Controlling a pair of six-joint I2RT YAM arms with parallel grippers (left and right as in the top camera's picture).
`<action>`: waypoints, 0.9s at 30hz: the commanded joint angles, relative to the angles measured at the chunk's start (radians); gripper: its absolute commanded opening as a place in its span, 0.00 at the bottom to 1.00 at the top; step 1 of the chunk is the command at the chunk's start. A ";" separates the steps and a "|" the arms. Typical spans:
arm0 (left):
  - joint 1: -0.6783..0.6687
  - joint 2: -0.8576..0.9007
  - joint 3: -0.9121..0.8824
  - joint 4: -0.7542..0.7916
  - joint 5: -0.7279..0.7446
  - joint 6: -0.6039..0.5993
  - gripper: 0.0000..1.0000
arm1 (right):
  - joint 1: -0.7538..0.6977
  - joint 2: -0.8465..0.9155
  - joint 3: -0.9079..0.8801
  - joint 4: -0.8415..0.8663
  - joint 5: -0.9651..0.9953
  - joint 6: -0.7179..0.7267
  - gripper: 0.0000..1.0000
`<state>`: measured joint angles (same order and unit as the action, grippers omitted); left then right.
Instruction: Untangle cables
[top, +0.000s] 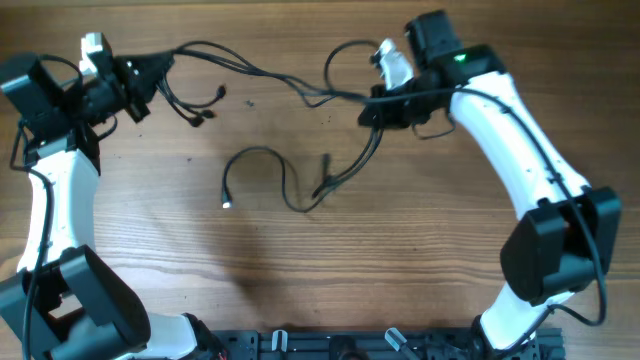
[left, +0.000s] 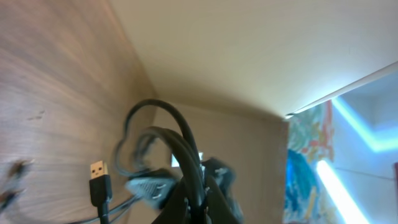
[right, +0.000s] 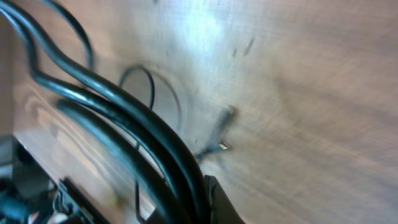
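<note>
Several thin black cables (top: 262, 73) stretch in a tangle across the far side of the table between my two grippers. My left gripper (top: 150, 73) at the far left is shut on one end of the bundle; in the left wrist view its fingers (left: 200, 198) pinch cables (left: 180, 140), with a USB plug (left: 99, 180) hanging beside them. My right gripper (top: 378, 105) at the far right is shut on the other end; in the right wrist view cables (right: 143, 134) run past its finger (right: 219, 200). One cable with a silvery tip (top: 227, 203) lies looped on the table.
The wooden table (top: 420, 260) fills the view. Loose plugs (top: 205, 110) dangle below the left gripper. A strand (top: 350, 165) hangs from the right gripper down to the looped cable. The arm bases stand at the near edge.
</note>
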<state>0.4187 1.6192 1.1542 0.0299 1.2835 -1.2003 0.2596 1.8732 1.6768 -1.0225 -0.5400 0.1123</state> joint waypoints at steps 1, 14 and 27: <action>0.034 -0.008 0.011 -0.203 -0.114 0.434 0.04 | -0.106 -0.093 0.154 -0.031 0.023 -0.009 0.04; -0.223 -0.008 0.011 -0.641 -0.481 0.834 0.74 | 0.039 -0.130 0.333 -0.147 0.179 -0.060 0.04; -0.247 -0.008 0.011 -0.710 -0.657 0.834 0.88 | 0.244 0.018 0.311 -0.172 0.343 0.055 0.05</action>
<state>0.1749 1.6188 1.1629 -0.6773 0.6548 -0.3889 0.4633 1.8072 1.9846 -1.1942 -0.2272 0.1135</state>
